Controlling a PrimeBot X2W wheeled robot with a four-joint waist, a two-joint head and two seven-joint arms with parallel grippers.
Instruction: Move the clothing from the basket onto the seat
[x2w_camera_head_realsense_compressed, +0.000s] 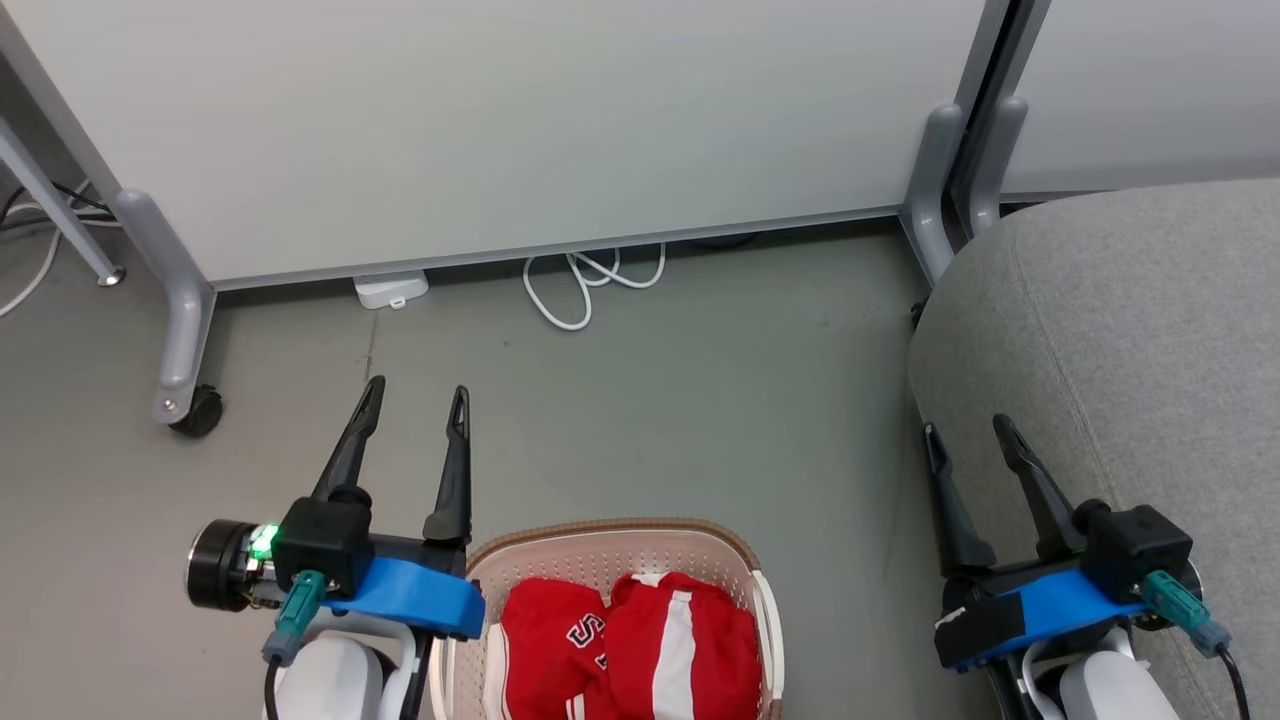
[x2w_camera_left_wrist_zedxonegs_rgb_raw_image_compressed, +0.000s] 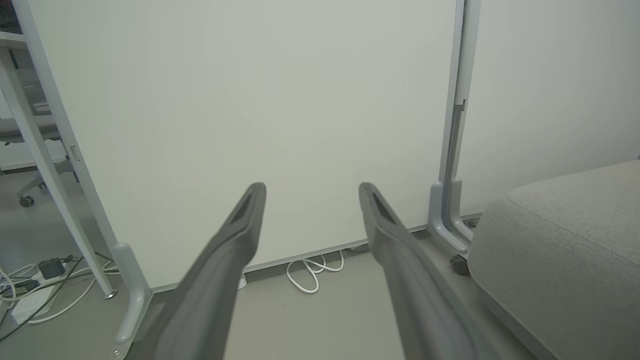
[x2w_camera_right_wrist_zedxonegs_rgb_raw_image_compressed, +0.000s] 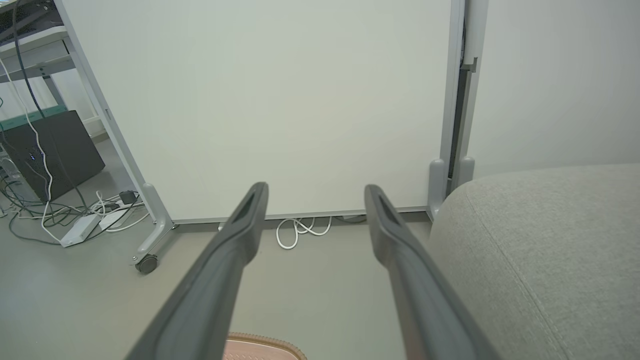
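Pre-grasp: clothing (x2w_camera_head_realsense_compressed: 640, 650) is sitting bunched in the basket (x2w_camera_head_realsense_compressed: 600, 528), between the two arms, not yet picked.
Left gripper (x2w_camera_head_realsense_compressed: 418, 388) and right gripper (x2w_camera_head_realsense_compressed: 965, 425) are hovering spread wide, holding nothing. Next move is probably dipping in and pinching the soft red, white-striped fabric. The basket is perforated cream plastic with a brown woven-look rim. The seat (x2w_camera_head_realsense_compressed: 1130, 330), rounded grey upholstery, is waiting on the right.

red striped clothing (x2w_camera_head_realsense_compressed: 640, 650), seemingly two pieces, fills the basket (x2w_camera_head_realsense_compressed: 600, 528) near grey seat (x2w_camera_head_realsense_compressed: 1130, 330).
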